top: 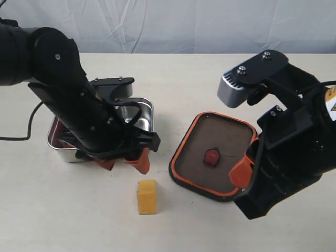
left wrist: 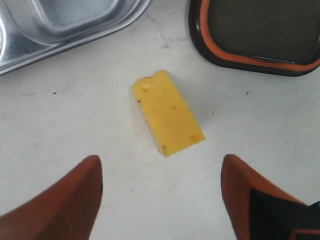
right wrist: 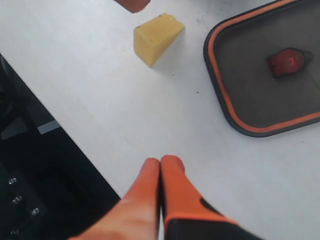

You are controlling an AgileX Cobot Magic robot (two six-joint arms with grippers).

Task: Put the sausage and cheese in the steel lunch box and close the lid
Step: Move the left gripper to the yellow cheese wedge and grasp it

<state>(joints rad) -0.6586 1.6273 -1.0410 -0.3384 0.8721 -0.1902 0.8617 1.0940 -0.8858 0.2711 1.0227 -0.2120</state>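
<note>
On the white table (top: 73,220), left half: the steel lunch box (top: 144,113) stands open, its interior mostly hidden under the left arm in the exterior view. The left wrist view shows 1 bare compartment (left wrist: 75,20).

Left gripper (top: 126,164) hangs over the table just in front of the box. Its 2 orange fingers (left wrist: 75,200) are spread wide with nothing between them.

Cheese (top: 147,197): a yellow wedge-like block lying on the table, apart from the box, near the lid's left corner. In the left wrist view the cheese (left wrist: 167,112) lies just beyond the open fingertips, in line with the gap and touching neither finger.

Lid (top: 226,136): lies on the table right of the box with the orange seal rim facing up and the red valve (top: 211,156) at its centre.

Right gripper (top: 241,173) is at the lid's right edge. Its 2 fingers (right wrist: 150,190) are pressed together, tips over bare table, holding nothing. The right wrist view also shows the cheese (right wrist: 156,37) and the lid (right wrist: 250,80).
</note>
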